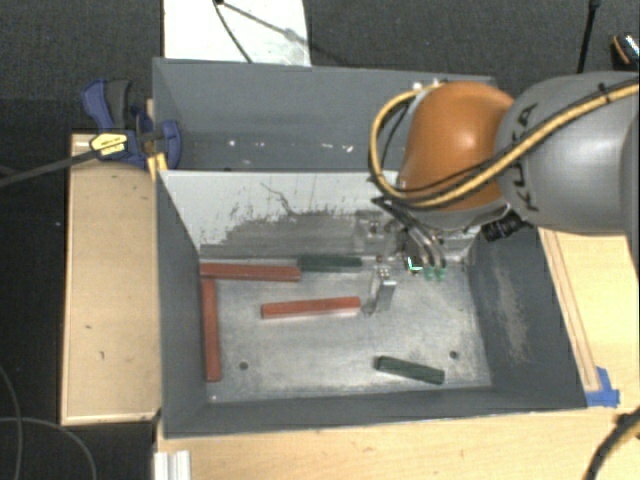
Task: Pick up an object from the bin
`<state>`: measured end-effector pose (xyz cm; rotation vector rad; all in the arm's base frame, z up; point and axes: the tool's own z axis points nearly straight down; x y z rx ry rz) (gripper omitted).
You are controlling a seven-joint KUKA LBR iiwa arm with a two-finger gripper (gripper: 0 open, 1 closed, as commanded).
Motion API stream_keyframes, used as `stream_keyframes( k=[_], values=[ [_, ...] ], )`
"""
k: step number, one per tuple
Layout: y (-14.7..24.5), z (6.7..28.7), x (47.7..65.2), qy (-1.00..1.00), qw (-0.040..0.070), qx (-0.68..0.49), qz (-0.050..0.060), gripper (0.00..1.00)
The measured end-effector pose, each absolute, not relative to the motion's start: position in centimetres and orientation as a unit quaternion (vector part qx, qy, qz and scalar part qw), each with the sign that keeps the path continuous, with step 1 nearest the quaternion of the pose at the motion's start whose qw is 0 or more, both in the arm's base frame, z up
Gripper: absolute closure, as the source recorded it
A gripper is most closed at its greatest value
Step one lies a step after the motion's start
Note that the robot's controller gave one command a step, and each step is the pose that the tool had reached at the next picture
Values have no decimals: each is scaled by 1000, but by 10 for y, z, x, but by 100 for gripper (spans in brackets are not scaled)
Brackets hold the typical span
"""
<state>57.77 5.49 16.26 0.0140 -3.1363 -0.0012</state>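
Three red bars (250, 270) (211, 330) (310, 309), two green bars (330, 263) (409, 370)

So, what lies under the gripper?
The gripper is over the right end of the middle red bar. A dark green bar lies to its left. The arm hides part of the bin behind it.

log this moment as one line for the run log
gripper: low over right end of red-brown rectangular bar mid-bin | grasp: not confirmed | nearest other: dark green bar, back-wall side
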Motion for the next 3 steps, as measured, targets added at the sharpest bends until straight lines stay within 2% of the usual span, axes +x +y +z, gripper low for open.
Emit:
stream_keyframes(
  k=[1,2,3],
  values=[
    [56,66,546,-999,4,-35,0,0],
    [56,71,549,-999,-1,-36,-1,100],
    [47,203,540,-998,-4,67,0,100]
  ],
)
